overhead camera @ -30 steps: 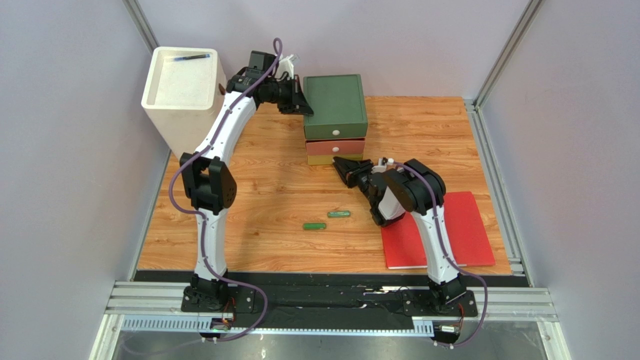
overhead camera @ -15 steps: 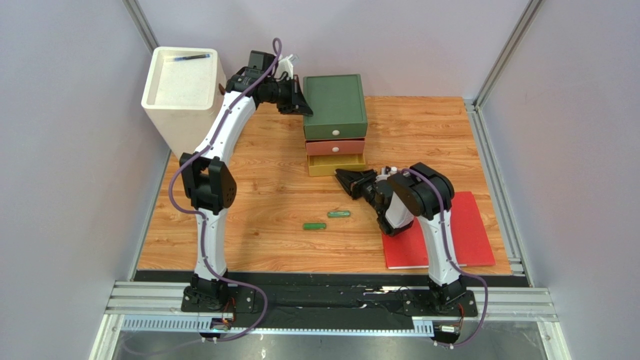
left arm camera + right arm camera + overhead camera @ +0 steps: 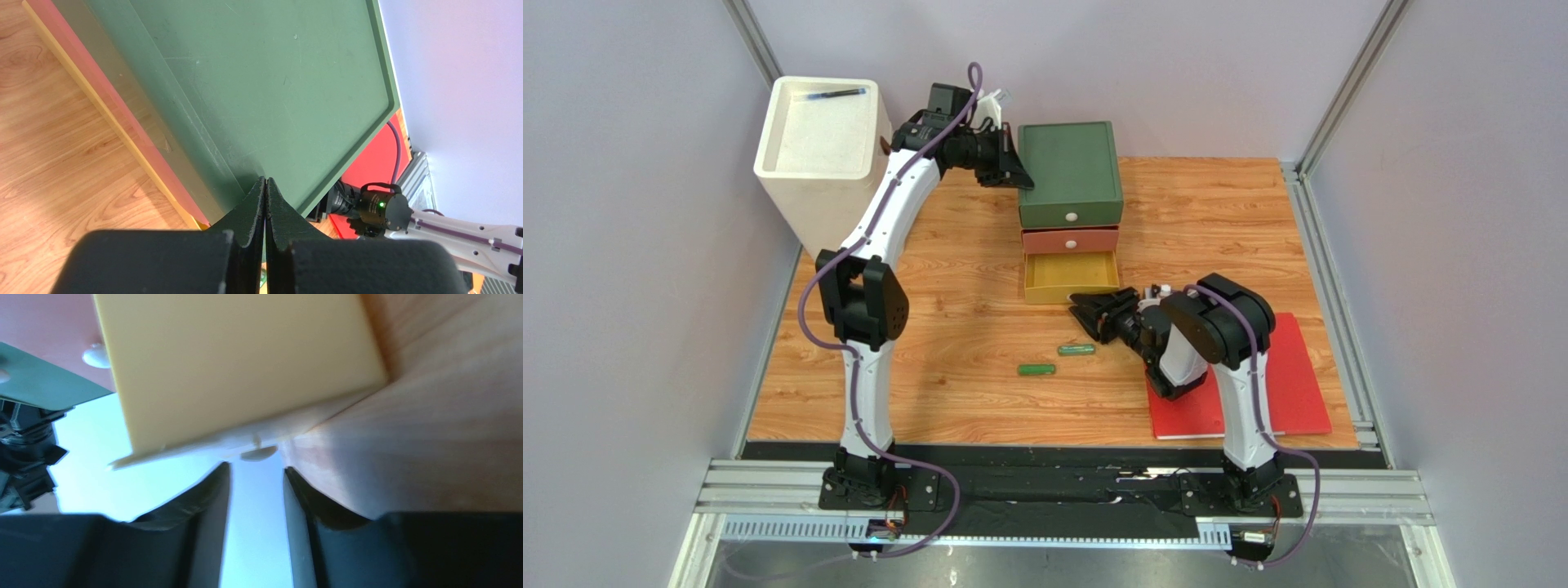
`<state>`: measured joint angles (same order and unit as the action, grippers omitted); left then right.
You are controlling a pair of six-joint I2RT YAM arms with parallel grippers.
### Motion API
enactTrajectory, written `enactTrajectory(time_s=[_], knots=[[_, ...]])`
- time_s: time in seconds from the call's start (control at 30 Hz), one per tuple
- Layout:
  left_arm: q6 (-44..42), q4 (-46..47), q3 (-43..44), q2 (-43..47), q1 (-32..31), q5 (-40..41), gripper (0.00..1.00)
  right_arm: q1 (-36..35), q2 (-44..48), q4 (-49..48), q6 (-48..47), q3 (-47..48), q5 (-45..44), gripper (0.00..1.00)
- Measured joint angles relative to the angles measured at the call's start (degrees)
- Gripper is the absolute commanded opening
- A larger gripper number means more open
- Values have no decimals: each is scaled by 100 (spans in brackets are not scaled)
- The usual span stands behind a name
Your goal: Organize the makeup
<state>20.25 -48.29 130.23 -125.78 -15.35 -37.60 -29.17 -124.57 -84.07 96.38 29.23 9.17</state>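
Nearest the arm bases, at the right of the tabletop (image 3: 952, 306), lies the flat red book (image 3: 1290, 368), which is no part of the job. Left of it and a little farther out, the two green tubes (image 3: 1037, 368) rest on the bare wood. They lie close together but apart, the second (image 3: 1076, 350) just beyond the first, and neither is held.

Just past them the right fingers (image 3: 1090, 306) point at the front of the yellow drawer (image 3: 1069, 276). Over the last second this arm has drawn back toward its base and the drawer has come with it. The drawer now stands well out from under the pink drawer (image 3: 1070, 239), its floor bare from above. The right fingers (image 3: 209, 496) have since parted to a narrow gap. In the wrist view the small white knob (image 3: 259, 453) sits just off their tips, not pinched. The place for the makeup looks ready, so the tubes are probably next.

Farther still, the left fingers (image 3: 1020, 174) stay pressed shut against the left edge of the green top (image 3: 1069, 172) of the drawer unit, seemingly bracing it. At the far left stands the white bin (image 3: 817, 202), with a dark pen-like thing (image 3: 836, 93) on it.
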Motion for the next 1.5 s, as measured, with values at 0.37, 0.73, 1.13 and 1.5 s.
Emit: enactTrajectory(time_s=[0.37, 0.73, 1.13, 1.5], knots=[[20, 107, -116, 52, 9, -28, 0, -7, 1338, 1121, -15, -404, 472, 53], [20, 188, -236, 116, 11, -26, 0, -2, 3178, 5836, -3185, 1534, 1102, 59], [20, 286, -345, 168, 13, -33, 0, -219, 3235, 10085, -7541, 3005, 778, 62], [20, 330, -404, 188, 17, -52, 0, -1377, 3178, 11151, -9447, 3014, -216, 66]])
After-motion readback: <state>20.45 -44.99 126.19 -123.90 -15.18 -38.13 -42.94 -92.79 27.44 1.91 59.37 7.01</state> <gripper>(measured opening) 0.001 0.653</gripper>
